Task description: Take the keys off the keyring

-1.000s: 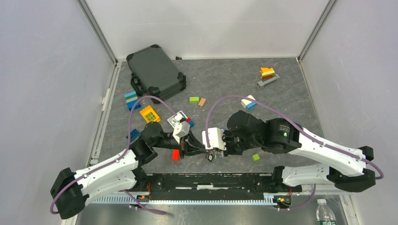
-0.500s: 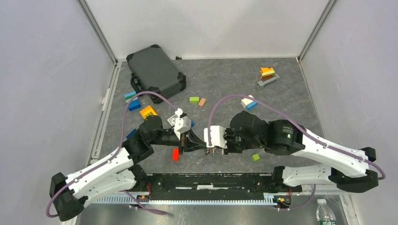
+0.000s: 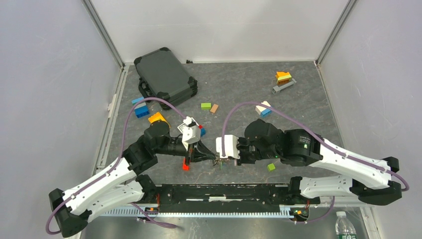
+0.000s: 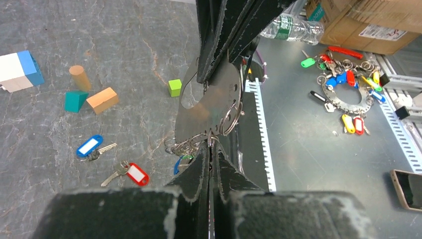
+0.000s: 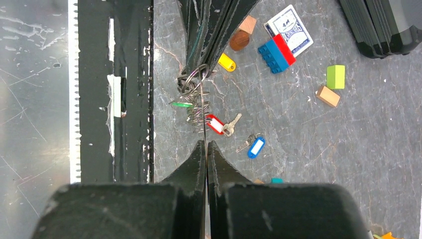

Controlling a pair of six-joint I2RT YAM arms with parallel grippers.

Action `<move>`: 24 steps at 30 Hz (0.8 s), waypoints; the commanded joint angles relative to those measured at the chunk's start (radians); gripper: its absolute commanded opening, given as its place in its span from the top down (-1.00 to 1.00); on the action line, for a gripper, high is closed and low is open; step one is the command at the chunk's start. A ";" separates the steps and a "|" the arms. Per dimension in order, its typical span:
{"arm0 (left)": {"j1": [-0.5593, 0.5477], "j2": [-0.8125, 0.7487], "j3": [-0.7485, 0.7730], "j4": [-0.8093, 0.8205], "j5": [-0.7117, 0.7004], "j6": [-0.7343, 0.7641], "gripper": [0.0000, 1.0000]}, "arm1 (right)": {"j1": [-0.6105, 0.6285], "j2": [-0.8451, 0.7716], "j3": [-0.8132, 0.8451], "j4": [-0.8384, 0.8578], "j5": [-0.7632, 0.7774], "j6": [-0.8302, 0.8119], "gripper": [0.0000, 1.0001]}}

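The keyring (image 4: 209,97) is a flat grey metal piece with a hole, held in the air between both grippers. Small split rings (image 4: 191,142) line its lower edge. Green- and blue-tagged keys (image 4: 182,160) hang from them. My left gripper (image 4: 211,149) is shut on a split ring at that edge. The right gripper (image 5: 205,143) is shut on the keyring (image 5: 204,127), seen edge-on as a thin line. Loose on the table lie a red-tagged key (image 5: 216,124), a blue-tagged key (image 5: 256,147) and a yellow tag (image 5: 227,62). From above, both grippers meet near the front rail (image 3: 217,159).
A black case (image 3: 166,77) sits at the back left, a card box (image 5: 288,31) and a blue-red brick (image 5: 276,52) near the left arm. Coloured blocks are scattered, with a green cube (image 3: 271,167) under the right arm. The black rail (image 5: 127,89) borders the near edge.
The left arm's elbow has moved only a little to the left and its wrist has shifted slightly up. Both grippers have stayed shut at the keyring; the right one has barely moved.
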 commanded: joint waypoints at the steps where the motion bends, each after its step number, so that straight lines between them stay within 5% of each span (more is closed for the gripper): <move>1: -0.011 -0.017 0.065 -0.076 0.159 0.083 0.95 | -0.015 -0.033 -0.001 0.060 0.099 -0.017 1.00; 15: -0.010 0.011 0.162 -0.228 0.312 0.197 0.95 | -0.015 -0.144 -0.112 0.205 0.081 -0.056 1.00; 24: -0.010 0.083 0.398 -0.661 0.093 0.457 0.95 | -0.016 -0.272 -0.287 0.405 0.234 -0.157 1.00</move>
